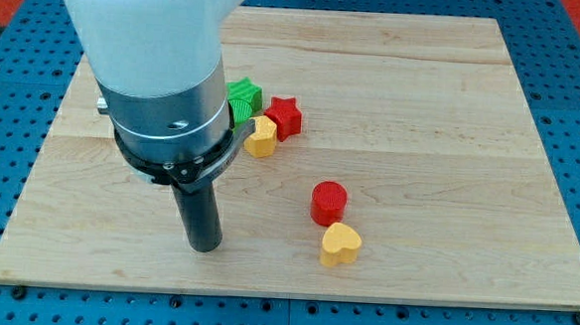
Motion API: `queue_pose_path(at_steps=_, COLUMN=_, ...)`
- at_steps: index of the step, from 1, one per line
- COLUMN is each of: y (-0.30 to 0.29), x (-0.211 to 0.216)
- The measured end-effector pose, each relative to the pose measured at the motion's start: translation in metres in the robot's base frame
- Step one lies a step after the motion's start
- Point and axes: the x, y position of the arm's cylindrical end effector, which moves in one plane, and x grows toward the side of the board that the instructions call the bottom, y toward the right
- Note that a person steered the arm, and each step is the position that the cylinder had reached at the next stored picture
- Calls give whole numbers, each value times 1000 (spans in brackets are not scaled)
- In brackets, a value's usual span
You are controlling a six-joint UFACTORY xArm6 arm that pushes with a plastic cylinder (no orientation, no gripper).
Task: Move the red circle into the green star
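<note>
The red circle (329,201) is a short, glossy red cylinder with a flat round top, standing upright on the wooden surface (451,121) a little to the view's right of centre and towards the view's bottom. Just below it and slightly to the view's right sits a yellow heart (340,244); the two look to be touching or very nearly so.

The green block (243,96) lies near the view's top, left of centre, partly hidden behind the arm's housing, so its shape cannot be made out for sure. At its right is a red star (284,115), and just beneath that a yellow hexagon (261,137), the three packed close together. This cluster is well apart from the red circle, up and to the view's left of it.

The arm (161,66) comes down from the view's top left as a broad white and grey cylinder with a black collar, ending in a straight dark rod. My tip (204,248) rests on the surface to the view's left of the red circle and the yellow heart, slightly lower than the circle and clear of both, with bare wood between. There is no gripper on this arm, so nothing is clasped or released
</note>
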Motion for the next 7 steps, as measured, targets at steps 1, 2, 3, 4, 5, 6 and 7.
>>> queue_pose_path(at_steps=1, y=5, x=18)
queue_pose_path(at_steps=2, y=42, x=46)
queue_pose_path(at_steps=3, y=83, x=46)
queue_pose_path(at_steps=4, y=142, x=38)
queue_pose_path(at_steps=5, y=145, x=-16)
queue_pose_path(at_steps=6, y=74, x=-65)
queue_pose_path(at_steps=7, y=91, x=-109)
